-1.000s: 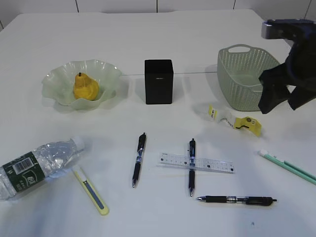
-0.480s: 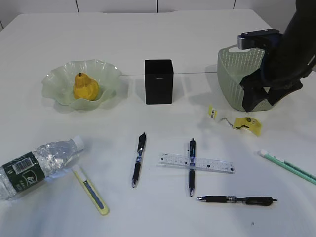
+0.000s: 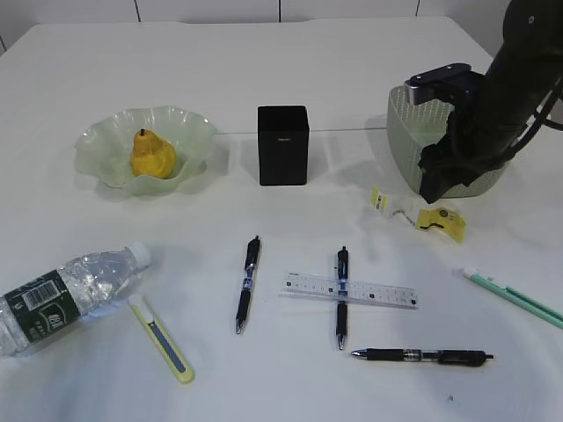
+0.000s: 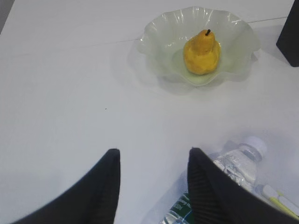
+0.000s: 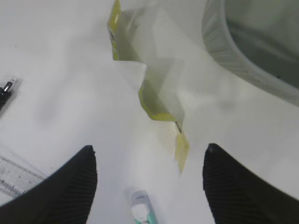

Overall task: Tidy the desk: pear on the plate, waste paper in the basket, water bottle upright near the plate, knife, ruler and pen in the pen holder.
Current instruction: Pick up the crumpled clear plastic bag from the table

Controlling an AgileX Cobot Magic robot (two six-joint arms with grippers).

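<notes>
The yellow pear [image 3: 151, 155] [image 4: 202, 52] sits in the pale glass plate [image 3: 106, 141]. Crumpled yellow-and-white waste paper [image 3: 422, 214] [image 5: 154, 88] lies in front of the green basket [image 3: 413, 132]. My right gripper [image 3: 434, 186] [image 5: 149, 148] hangs open just above the paper, holding nothing. The water bottle [image 3: 62, 294] [image 4: 233, 168] lies on its side at the front left. My left gripper [image 4: 154, 151] is open and empty high above the table. The yellow knife [image 3: 163, 338], clear ruler [image 3: 349, 290] and three black pens [image 3: 247, 283] lie before the black pen holder [image 3: 282, 145].
One black pen [image 3: 341, 297] lies across the ruler, another [image 3: 422, 356] near the front edge. A green-and-white pen [image 3: 515, 296] [image 5: 140, 207] lies at the right, its tip below the right gripper. The basket wall [image 5: 243, 60] stands close behind the paper.
My right arm has swung in from the right edge, moving left and down in front of the basket to just over the waste paper. Nothing on the table has moved.
</notes>
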